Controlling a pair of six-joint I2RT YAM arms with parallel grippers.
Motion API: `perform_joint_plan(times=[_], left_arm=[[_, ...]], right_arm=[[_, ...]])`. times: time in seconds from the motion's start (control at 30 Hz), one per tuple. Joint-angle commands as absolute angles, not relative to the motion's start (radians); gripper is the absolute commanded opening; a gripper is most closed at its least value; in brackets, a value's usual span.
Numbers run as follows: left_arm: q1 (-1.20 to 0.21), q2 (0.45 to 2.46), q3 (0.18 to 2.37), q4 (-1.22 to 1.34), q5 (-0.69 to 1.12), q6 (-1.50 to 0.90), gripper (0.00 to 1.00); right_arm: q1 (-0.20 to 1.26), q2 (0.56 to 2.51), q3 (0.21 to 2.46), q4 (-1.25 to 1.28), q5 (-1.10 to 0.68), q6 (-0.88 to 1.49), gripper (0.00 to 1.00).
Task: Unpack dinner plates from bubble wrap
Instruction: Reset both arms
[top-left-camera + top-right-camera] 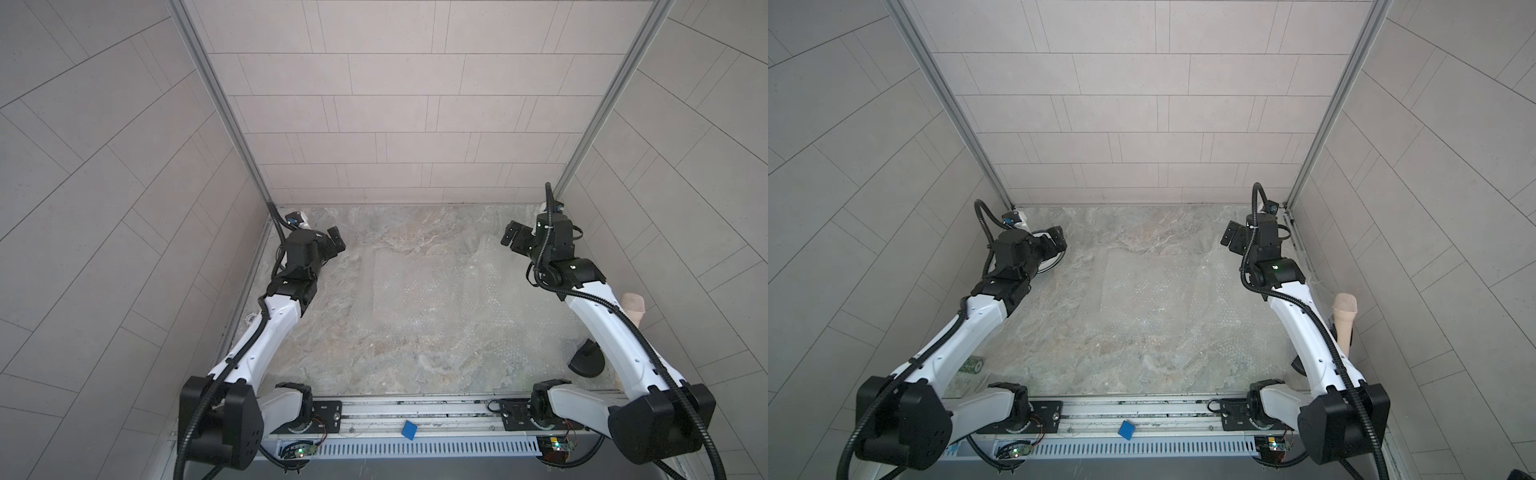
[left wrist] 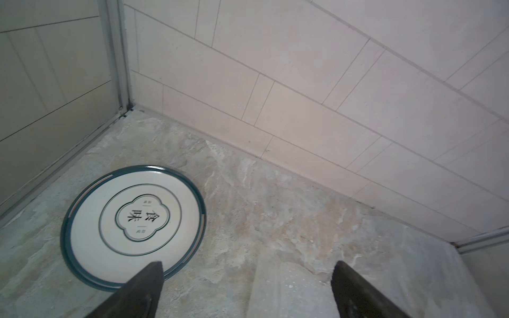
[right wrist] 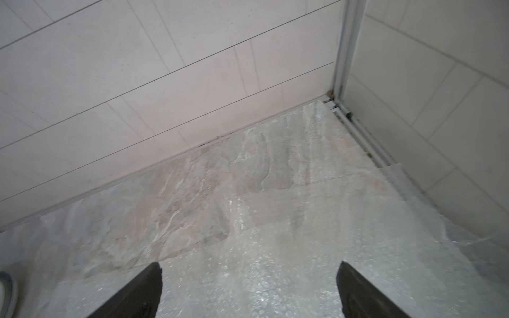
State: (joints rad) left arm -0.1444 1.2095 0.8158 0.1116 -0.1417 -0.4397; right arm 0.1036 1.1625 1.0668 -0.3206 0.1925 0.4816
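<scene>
A white dinner plate [image 2: 133, 225] with a dark green rim and black lettering in its centre lies bare on the marble table, near the far left corner. My left gripper [image 2: 248, 265] hovers just beside it, open and empty, with one fingertip [image 2: 153, 271] over the plate's rim. In both top views this gripper [image 1: 336, 239] [image 1: 1059, 237] and its arm cover most of the plate. Clear bubble wrap [image 1: 436, 299] [image 1: 1163, 291] lies spread flat over the middle and right of the table. My right gripper [image 3: 249, 265] [image 1: 513, 235] hangs open above the wrap [image 3: 275, 275], holding nothing.
Tiled walls close the table on the left, back and right. A pinkish textured microphone [image 1: 633, 305] [image 1: 1345, 309] and a dark round object [image 1: 586, 363] stand by the right wall. A small green patterned roll [image 1: 973, 365] lies under the left arm. A blue card [image 1: 409, 430] rests on the front rail.
</scene>
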Motion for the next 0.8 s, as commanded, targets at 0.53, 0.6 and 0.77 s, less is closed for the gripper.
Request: perform_joint_plan(times=[0.53, 0.6, 0.77], left_arm=[[-0.155, 1.464, 0.631, 0.552, -0.506, -0.115, 1.0], [-0.155, 1.449, 0.64, 0.497, -0.515, -0.127, 1.0], [-0.147, 1.533, 0.483, 0.962, -0.539, -0.051, 1.0]], right_arm=[[0.024, 1.205, 0.487, 0.39, 0.327, 0.128, 1.0], [0.017, 1.246, 0.462, 0.457, 0.326, 0.129, 1.0], [-0.006, 1.379, 0.394, 0.675, 0.231, 0.149, 1.0]])
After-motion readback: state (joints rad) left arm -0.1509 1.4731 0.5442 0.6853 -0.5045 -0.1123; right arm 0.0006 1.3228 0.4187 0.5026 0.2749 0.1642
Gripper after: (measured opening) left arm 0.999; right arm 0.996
